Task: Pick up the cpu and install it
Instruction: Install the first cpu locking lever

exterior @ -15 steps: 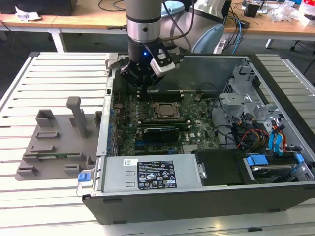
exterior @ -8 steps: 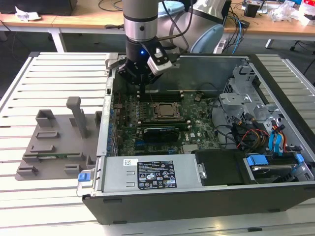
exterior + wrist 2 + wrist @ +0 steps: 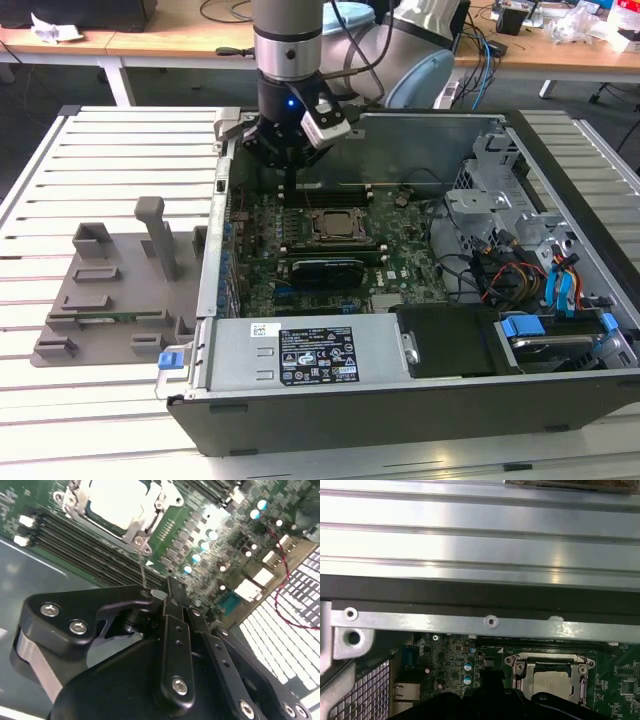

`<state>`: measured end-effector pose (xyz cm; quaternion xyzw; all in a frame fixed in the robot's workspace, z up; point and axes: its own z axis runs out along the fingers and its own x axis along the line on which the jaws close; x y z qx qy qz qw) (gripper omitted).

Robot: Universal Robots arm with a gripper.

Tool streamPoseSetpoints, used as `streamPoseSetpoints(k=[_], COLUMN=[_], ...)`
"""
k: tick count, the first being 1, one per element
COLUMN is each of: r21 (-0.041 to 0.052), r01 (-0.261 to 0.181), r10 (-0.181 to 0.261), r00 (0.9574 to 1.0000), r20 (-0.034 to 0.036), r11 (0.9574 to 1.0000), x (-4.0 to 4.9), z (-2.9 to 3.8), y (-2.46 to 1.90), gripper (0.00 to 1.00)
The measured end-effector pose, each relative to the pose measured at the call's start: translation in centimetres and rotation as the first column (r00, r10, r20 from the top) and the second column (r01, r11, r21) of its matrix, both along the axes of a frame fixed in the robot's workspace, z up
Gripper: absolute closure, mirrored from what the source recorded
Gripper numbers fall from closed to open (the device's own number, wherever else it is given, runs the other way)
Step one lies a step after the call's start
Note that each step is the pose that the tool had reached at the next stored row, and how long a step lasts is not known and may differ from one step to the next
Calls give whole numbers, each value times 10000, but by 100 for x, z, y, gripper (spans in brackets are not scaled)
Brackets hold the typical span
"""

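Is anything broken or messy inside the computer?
Nothing stands out. The cpu lies flat and square in its socket on the green board, and the tool hangs above the board beside the socket. I see nothing spilled or cracked.

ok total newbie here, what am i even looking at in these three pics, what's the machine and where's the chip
This is a robot arm working over an opened computer case that lies on a slatted metal table. The exterior view comes from a camera off the arm. The two wrist views come from cameras riding on the arm, looking down past its black gripper. The gripper hangs over the green motherboard near the back of the case. The cpu, a pale metal square, already sits in its socket inside the metal frame; it shows in both wrist views. Nothing is visibly held between the gripper's fingers. The grey fixture plate with raised blocks lies beside the case.
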<state>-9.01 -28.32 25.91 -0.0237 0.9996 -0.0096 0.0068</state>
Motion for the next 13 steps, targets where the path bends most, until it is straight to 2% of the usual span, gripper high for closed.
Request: streamPoseSetpoints(k=[3,10,13], r21=[0,0,-1], r01=[-1,-1,0], r10=[1,1,0], r00=[10000,10000,10000], r20=[0,0,-4], r11=[10000,10000,10000], x=[108,222,320], z=[0,0,-2], y=[0,0,0], gripper=[89,89,89])
